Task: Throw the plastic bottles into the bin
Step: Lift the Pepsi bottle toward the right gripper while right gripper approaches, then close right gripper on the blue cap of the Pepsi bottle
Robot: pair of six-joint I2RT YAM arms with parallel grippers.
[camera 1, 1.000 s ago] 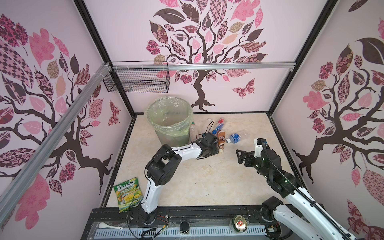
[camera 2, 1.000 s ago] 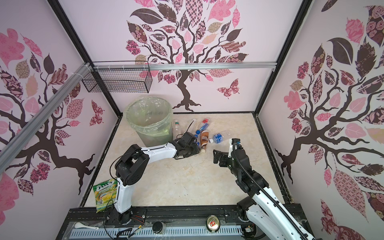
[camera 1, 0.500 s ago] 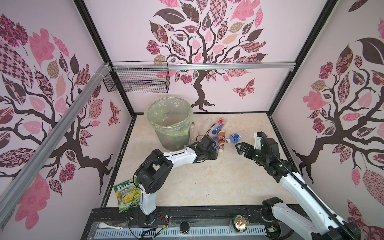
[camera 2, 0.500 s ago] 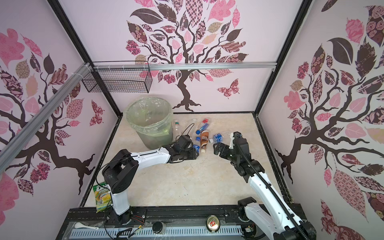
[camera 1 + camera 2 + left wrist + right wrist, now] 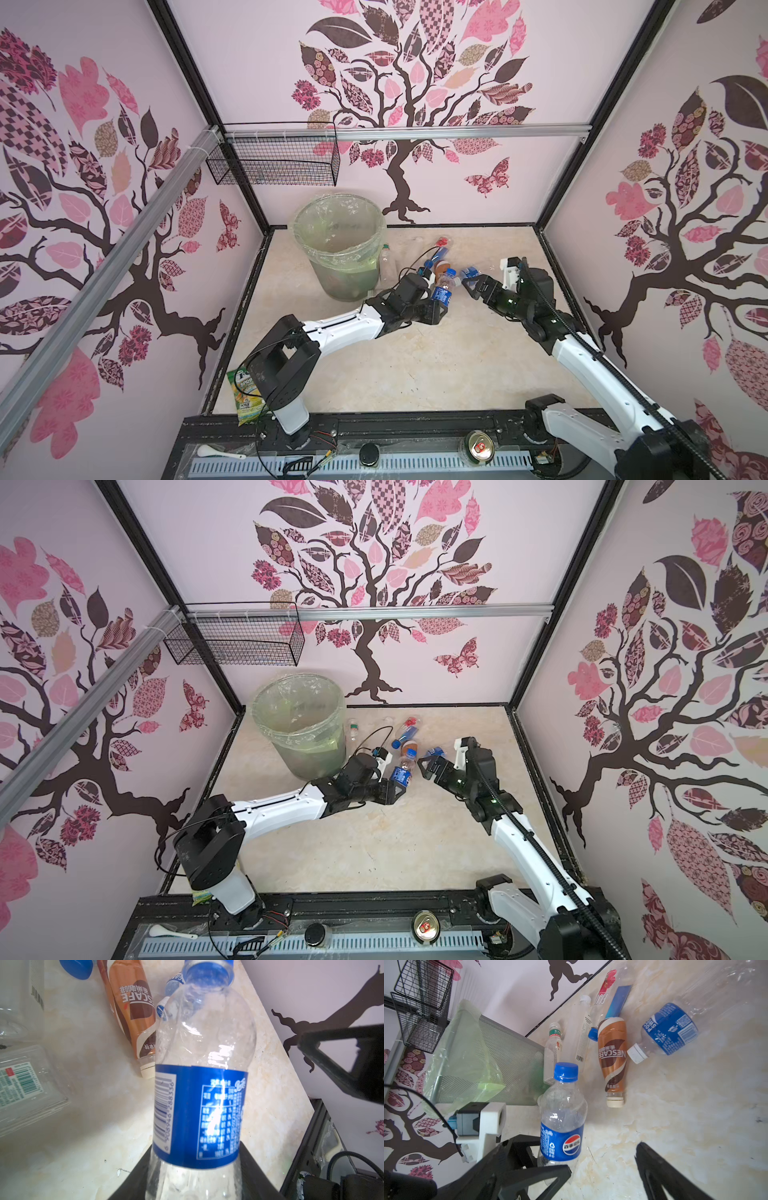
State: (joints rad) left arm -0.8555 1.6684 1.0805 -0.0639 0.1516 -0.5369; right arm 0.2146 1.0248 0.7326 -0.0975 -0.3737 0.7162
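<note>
My left gripper [image 5: 436, 306] [image 5: 392, 789] [image 5: 195, 1167] is shut on the lower part of a clear Pepsi bottle [image 5: 443, 291] [image 5: 402, 773] [image 5: 199, 1088] [image 5: 562, 1122] with a blue label and cap. The cap end points toward the back wall. My right gripper [image 5: 471, 286] [image 5: 428, 769] [image 5: 603, 1159] stands open just right of that bottle, holding nothing. Beyond lie a brown coffee bottle [image 5: 612, 1053] [image 5: 442, 266], a blue-labelled bottle [image 5: 668, 1028] [image 5: 434, 753] and clear ones [image 5: 553, 1051]. The bin [image 5: 338, 249] [image 5: 299, 729] [image 5: 508, 1059] stands at the back left.
A black wire basket [image 5: 274, 166] hangs on the back left rail above the bin. A green snack bag [image 5: 245, 395] lies by the left arm's base. A metal can [image 5: 478, 446] and a white spoon [image 5: 216, 451] rest on the front ledge.
The left arm has swung its elbow down and left while its gripper, holding the Pepsi bottle, shifted slightly nearer and right. The right gripper has moved back and left toward the bottles, still open.
</note>
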